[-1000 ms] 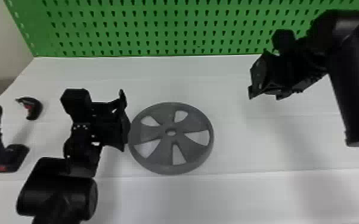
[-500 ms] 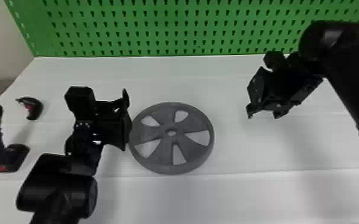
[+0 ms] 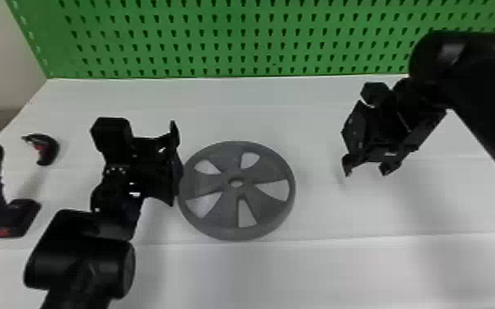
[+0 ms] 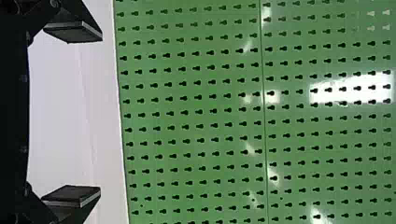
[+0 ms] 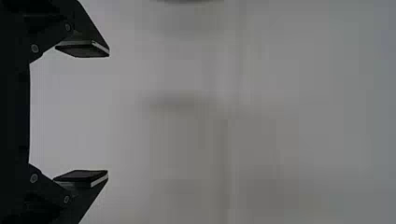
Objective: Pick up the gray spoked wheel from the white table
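The gray spoked wheel (image 3: 222, 209) lies flat on the white table (image 3: 324, 271), near the middle of the head view. My left gripper (image 3: 172, 165) is at the wheel's left side, overlapping its rim in the head view; whether they touch I cannot tell. In the left wrist view the left gripper (image 4: 99, 113) is open with nothing between its fingers. My right gripper (image 3: 366, 169) hangs over the table to the right of the wheel, apart from it. The right wrist view has the right gripper (image 5: 108, 112) open too, above pale tabletop.
A green pegboard (image 3: 250, 45) stands along the table's back edge. At the far left are a dark power tool with red parts (image 3: 14, 217) and a small black and red piece (image 3: 47, 150). My right forearm spans the right side.
The right gripper has come nearer to the table's front, with its forearm swinging left. My left gripper has shifted very slightly to the right. The wheel has stayed put.
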{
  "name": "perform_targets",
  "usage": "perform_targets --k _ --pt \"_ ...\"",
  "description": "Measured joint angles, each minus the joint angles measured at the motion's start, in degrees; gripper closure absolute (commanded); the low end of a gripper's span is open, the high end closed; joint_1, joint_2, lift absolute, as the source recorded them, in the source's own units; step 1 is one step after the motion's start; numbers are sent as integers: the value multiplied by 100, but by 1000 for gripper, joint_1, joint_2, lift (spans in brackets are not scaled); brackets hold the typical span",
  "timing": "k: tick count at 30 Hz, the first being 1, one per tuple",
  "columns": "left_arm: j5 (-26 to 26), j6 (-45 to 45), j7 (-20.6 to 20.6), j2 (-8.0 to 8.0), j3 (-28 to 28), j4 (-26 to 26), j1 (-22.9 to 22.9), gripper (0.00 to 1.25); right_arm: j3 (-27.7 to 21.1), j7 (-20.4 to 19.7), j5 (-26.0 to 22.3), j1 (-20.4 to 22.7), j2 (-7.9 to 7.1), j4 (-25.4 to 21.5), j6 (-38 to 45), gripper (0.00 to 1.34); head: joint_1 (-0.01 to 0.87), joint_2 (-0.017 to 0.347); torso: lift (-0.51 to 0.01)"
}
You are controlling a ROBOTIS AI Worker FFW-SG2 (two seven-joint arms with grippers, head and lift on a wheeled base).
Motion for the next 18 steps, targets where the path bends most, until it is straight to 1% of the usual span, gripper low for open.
perform_targets --k 7,15,18 --pt "2 3 9 0 -10 0 -15 127 175 0 -116 6 -37 4 7 351 770 51 -106" --pt "8 19 18 7 -23 7 -27 127 309 0 -195 -17 -36 4 5 351 770 51 -106" --pt "10 34 18 8 -27 8 -27 127 419 0 -213 -43 -14 4 -54 351 770 51 -106"
